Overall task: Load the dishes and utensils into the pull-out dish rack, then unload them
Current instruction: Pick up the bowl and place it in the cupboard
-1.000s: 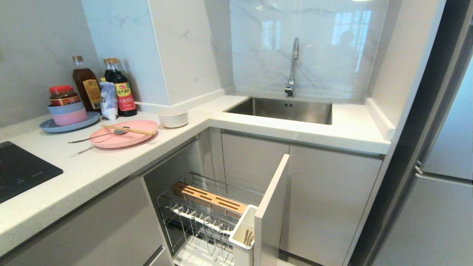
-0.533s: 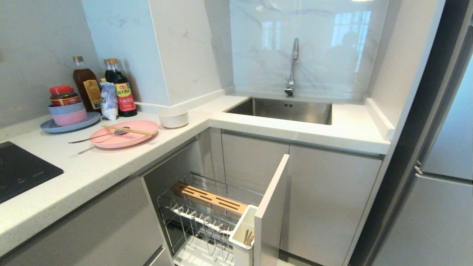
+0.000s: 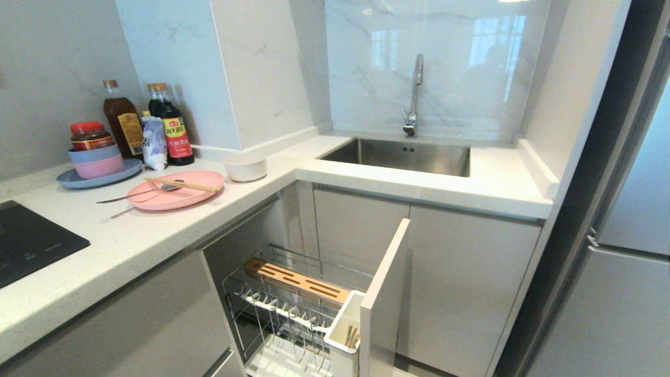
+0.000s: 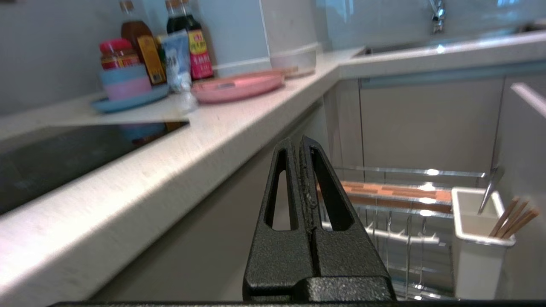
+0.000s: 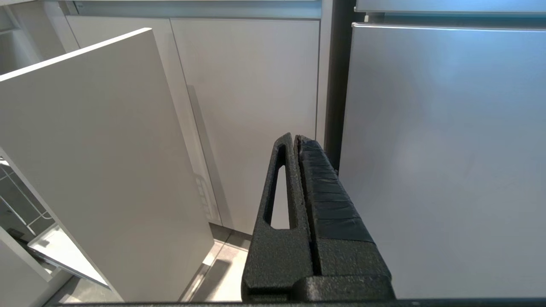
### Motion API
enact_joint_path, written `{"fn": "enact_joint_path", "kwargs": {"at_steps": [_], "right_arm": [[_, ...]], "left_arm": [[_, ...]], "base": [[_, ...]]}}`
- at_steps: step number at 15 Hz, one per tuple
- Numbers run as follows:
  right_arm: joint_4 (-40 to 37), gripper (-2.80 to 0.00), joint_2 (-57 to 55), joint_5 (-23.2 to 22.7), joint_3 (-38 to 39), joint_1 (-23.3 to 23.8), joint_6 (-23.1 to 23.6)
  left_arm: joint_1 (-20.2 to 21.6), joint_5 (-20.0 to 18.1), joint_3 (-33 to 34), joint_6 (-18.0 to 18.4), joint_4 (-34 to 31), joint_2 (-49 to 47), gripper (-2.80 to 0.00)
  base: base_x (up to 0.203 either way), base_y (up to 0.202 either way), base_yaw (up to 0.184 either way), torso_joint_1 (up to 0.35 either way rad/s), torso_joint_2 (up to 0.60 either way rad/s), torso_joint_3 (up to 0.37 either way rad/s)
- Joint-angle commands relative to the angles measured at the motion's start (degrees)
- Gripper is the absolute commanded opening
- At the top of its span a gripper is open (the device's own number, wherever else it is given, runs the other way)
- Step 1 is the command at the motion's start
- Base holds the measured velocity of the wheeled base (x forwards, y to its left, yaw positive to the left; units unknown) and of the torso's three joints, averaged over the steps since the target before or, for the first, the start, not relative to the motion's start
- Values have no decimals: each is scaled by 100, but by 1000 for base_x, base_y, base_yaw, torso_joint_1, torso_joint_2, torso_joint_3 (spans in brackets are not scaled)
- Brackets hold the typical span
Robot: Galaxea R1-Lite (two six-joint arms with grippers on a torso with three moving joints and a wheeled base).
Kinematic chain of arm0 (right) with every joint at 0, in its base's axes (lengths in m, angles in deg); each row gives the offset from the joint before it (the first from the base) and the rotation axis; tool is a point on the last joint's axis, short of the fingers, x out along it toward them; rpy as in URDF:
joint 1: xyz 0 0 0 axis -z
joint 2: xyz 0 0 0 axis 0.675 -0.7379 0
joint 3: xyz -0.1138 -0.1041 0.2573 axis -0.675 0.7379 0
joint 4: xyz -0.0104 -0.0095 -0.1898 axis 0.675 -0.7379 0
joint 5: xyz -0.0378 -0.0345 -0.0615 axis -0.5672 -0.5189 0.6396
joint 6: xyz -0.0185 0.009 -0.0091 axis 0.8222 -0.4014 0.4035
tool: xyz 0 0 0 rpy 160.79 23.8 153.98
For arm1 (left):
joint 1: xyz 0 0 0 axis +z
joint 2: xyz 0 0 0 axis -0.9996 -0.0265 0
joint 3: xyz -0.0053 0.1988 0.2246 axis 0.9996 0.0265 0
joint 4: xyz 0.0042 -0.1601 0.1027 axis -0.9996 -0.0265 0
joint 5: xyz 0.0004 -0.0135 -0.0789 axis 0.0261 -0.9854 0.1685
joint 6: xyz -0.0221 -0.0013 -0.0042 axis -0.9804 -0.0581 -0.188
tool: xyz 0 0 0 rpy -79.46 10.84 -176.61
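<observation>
The pale-pink plate (image 3: 175, 196) lies on the counter with the wooden chopsticks (image 3: 183, 184) across it. The silver spoon (image 3: 131, 195) rests its bowl on the plate, handle pointing left. Just right of the plate stands the white bowl (image 3: 245, 166). Below the counter the dish rack (image 3: 272, 303) is pulled out, showing its wooden strip (image 3: 296, 283), white caddy (image 3: 343, 327) and grey front (image 3: 384, 293). My left gripper (image 4: 298, 143) is shut and empty, below the counter edge, aimed towards the rack (image 4: 384, 234). My right gripper (image 5: 295, 138) is shut and empty, facing the cabinet doors.
A grey-blue plate (image 3: 78, 180) with stacked bowls, a jar and sauce bottles (image 3: 170, 125) stand at the back left. A black hob (image 3: 31, 241) is at the left, the sink (image 3: 403, 154) and tap behind. Brown sticks (image 4: 512, 215) stand in the caddy (image 4: 477, 230). A fridge door (image 5: 448, 149) is at the right.
</observation>
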Motion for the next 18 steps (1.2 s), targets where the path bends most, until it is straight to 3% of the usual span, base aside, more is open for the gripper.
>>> {"fn": "enact_joint_path", "kwargs": {"at_steps": [1,3,6,11,14,18], "right_arm": [[2,-280,-3,1,0,0,0],[2,-280,-3,2,0,0,0],[2,-280,-3,2,0,0,0],[2,-280,-3,2,0,0,0],[2,-280,-3,-2,0,0,0],[2,-280,-3,1,0,0,0]], "left_arm": [[1,-3,640,6,366,78,-280],[-5,-24,807,-102,108,81,-280],[-7,-335,790,-591,-474,80,-280],[-7,-283,795,-734,-418,82,-280],[-7,-155,795,-1200,-409,82,-280],[-2,-151,795,-1209,-409,82,-280]], "base": [[0,0,0,0,0,0],[0,0,0,0,0,0],[0,0,0,0,0,0],[0,0,0,0,0,0],[0,0,0,0,0,0],[0,0,0,0,0,0]]}}
